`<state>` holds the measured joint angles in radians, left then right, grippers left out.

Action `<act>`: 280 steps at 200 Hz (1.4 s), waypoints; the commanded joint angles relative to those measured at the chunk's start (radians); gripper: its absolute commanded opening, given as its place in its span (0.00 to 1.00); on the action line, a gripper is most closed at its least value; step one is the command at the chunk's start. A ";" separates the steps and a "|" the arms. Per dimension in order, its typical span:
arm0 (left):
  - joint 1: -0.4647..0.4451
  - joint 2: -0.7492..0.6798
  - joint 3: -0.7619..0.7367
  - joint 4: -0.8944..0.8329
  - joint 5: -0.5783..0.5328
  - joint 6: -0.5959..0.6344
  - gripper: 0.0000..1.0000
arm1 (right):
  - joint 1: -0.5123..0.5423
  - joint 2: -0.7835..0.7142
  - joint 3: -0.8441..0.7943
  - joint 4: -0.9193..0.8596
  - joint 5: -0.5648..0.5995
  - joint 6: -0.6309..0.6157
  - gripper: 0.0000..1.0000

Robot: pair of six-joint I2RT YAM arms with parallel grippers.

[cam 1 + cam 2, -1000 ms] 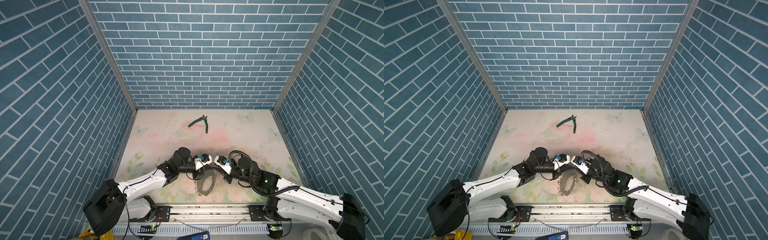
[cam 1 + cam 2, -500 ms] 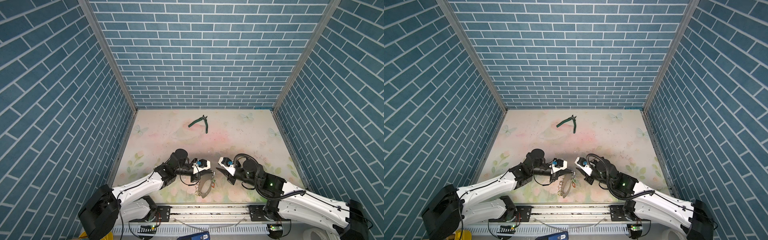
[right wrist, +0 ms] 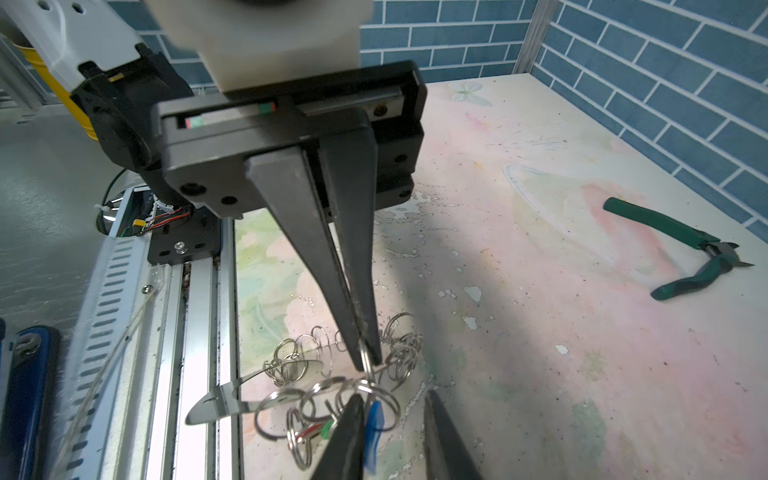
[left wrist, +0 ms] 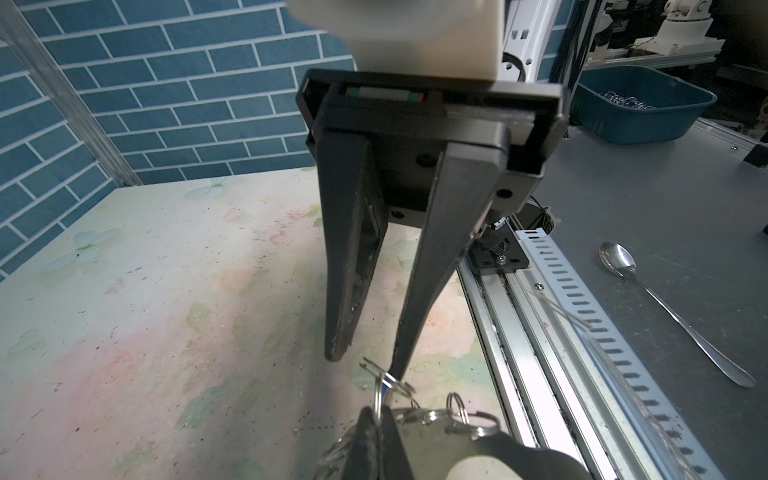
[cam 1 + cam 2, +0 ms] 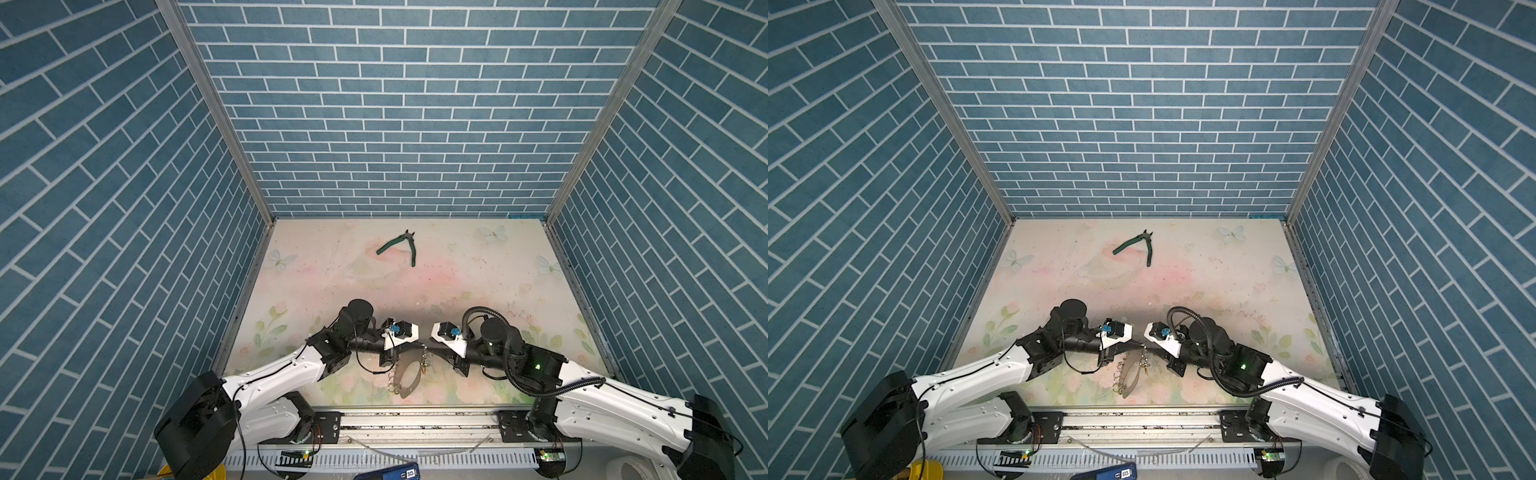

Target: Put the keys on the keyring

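The keyring [image 5: 409, 376] hangs near the table's front edge as a flat grey hoop [image 3: 224, 399] edged with small silvery rings. My left gripper [image 5: 420, 346] holds it up, its jaws [image 4: 376, 419] shut on one small ring. Tip to tip with it, my right gripper [image 5: 430, 348] has its jaws [image 3: 391, 394] open. The blue tag of the keys [image 3: 374, 428] hangs from a ring between those jaws, against one finger [image 3: 345, 436]. I cannot make out its metal key. A red-tagged and a green-tagged key [image 3: 316, 432] hang close by.
Green-handled pliers [image 5: 399, 245] lie open at the back of the table. The metal rail [image 5: 415, 419] runs along the front edge, just below the hanging hoop. Blue brick walls close in three sides. A spoon [image 4: 665, 307] and a blue bin [image 4: 640, 108] lie outside.
Both grippers have come toward the front edge. They drew apart half a second ago and now meet again tip to tip. The right jaws have opened a little.
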<state>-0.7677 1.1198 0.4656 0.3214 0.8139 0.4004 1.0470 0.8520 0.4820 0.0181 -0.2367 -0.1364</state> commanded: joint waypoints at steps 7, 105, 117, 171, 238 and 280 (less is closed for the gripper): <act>0.005 -0.014 -0.005 0.047 0.026 -0.006 0.00 | -0.001 -0.002 -0.009 -0.012 -0.049 -0.019 0.26; 0.005 -0.014 -0.010 0.046 0.028 -0.009 0.00 | -0.001 -0.008 0.006 -0.037 -0.041 -0.012 0.12; 0.005 -0.015 -0.009 0.044 0.024 -0.008 0.00 | -0.001 -0.012 0.004 -0.037 -0.038 -0.012 0.09; 0.005 -0.023 -0.017 0.049 0.007 -0.008 0.00 | -0.001 -0.017 0.009 -0.042 -0.012 -0.009 0.00; 0.005 -0.046 -0.049 0.074 -0.020 0.004 0.00 | -0.012 -0.076 0.003 -0.027 0.090 0.041 0.00; 0.005 -0.021 -0.029 0.057 -0.002 0.003 0.00 | -0.039 -0.038 0.033 0.018 0.105 0.131 0.00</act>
<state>-0.7662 1.0874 0.4332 0.3916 0.7967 0.3973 1.0340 0.7975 0.4824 -0.0093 -0.1879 -0.0967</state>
